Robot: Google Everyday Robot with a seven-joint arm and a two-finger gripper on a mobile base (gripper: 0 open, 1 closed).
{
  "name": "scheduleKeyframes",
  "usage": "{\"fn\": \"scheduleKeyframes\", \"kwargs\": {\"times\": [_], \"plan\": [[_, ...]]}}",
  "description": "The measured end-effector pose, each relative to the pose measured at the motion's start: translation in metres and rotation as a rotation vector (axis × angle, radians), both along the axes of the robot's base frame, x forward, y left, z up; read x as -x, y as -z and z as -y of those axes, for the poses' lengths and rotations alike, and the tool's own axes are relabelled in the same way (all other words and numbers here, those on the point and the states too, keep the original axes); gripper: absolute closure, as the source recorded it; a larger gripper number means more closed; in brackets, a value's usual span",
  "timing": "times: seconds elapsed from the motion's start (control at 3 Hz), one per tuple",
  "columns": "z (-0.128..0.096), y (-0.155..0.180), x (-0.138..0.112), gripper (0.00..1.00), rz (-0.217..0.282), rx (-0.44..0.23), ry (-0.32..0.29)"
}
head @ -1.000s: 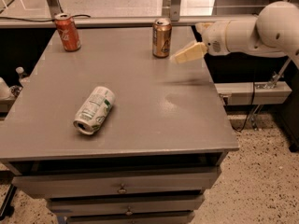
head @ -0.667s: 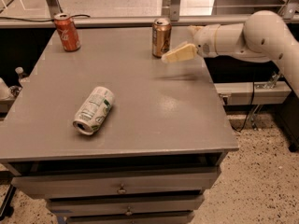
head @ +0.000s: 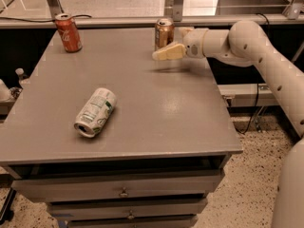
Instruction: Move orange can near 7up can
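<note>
The orange can [head: 164,31] stands upright at the far edge of the grey table [head: 156,108], right of centre. The 7up can [head: 95,112], white with green print, lies on its side at the front left of the table. My gripper [head: 169,42] reaches in from the right and is open at the orange can. Its near finger [head: 167,52] passes in front of the can's base. The far finger [head: 184,31] shows just right of the can, its tip in view. I cannot tell whether either finger touches the can.
A red cola can [head: 68,32] stands upright at the table's far left corner. A metal rail and post [head: 172,4] run along the table's back edge. Drawers [head: 123,191] sit under the tabletop. My white arm [head: 266,51] spans the right side.
My gripper has moved left along the back of the table and now reaches the orange can. All three cans stay where they were.
</note>
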State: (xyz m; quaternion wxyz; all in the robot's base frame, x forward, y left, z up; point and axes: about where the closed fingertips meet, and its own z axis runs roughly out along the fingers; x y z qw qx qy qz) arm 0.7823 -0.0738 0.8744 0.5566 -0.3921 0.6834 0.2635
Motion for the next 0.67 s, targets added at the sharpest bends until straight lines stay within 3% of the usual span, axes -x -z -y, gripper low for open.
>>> {"fn": "scheduleKeyframes", "kwargs": {"times": [0.33,0.67], "plan": [[-0.0117,-0.0059,-0.0204,0.16,0.026,-0.06,0.012],[-0.019,-0.0096,-0.0289,0.39,0.035,-0.102,0.021]]}}
